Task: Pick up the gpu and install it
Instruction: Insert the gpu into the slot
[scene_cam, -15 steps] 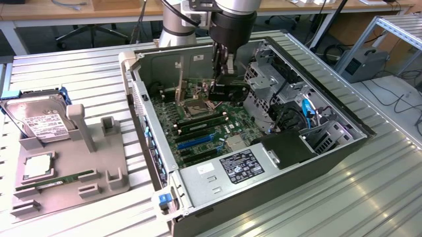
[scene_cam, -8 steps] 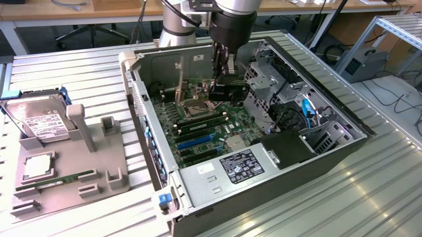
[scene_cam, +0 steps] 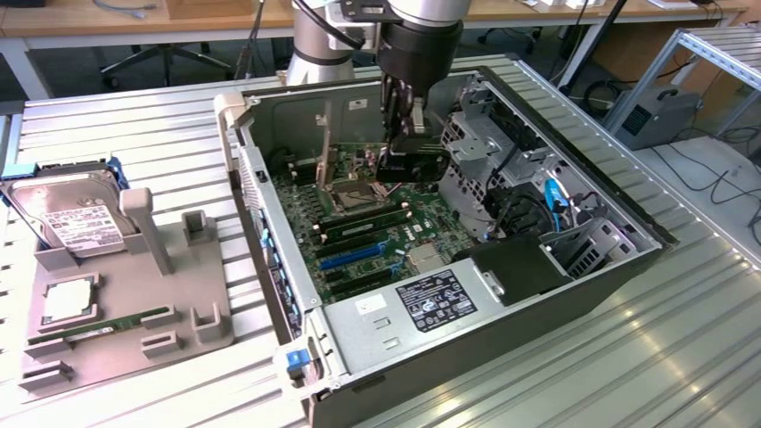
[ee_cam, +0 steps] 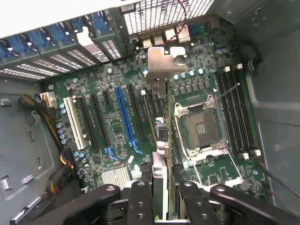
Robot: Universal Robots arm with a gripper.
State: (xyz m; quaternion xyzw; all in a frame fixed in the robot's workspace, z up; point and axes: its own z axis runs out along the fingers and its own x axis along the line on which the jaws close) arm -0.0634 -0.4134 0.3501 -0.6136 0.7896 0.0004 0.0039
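My gripper (scene_cam: 405,125) reaches down into the open computer case (scene_cam: 393,357) and is shut on the gpu (scene_cam: 413,166), a dark flat card held upright above the motherboard (scene_cam: 369,227). In the wrist view the gpu (ee_cam: 161,140) appears edge-on between my two black fingers (ee_cam: 140,197), with its silvery metal bracket (ee_cam: 164,58) at the far end toward the case's rear grille. The card hangs over the black expansion slots (ee_cam: 149,112), between the blue slot (ee_cam: 125,117) and the CPU socket (ee_cam: 199,126). I cannot tell whether its lower edge touches a slot.
A drive cage (scene_cam: 482,147) and cables (scene_cam: 550,201) crowd the case on the exterior view's right. Blue slot latches (ee_cam: 56,33) line the rear wall. On the exterior view's left, a grey holder (scene_cam: 131,312) carries a hard drive (scene_cam: 77,218), a processor (scene_cam: 68,299) and a memory stick (scene_cam: 102,328).
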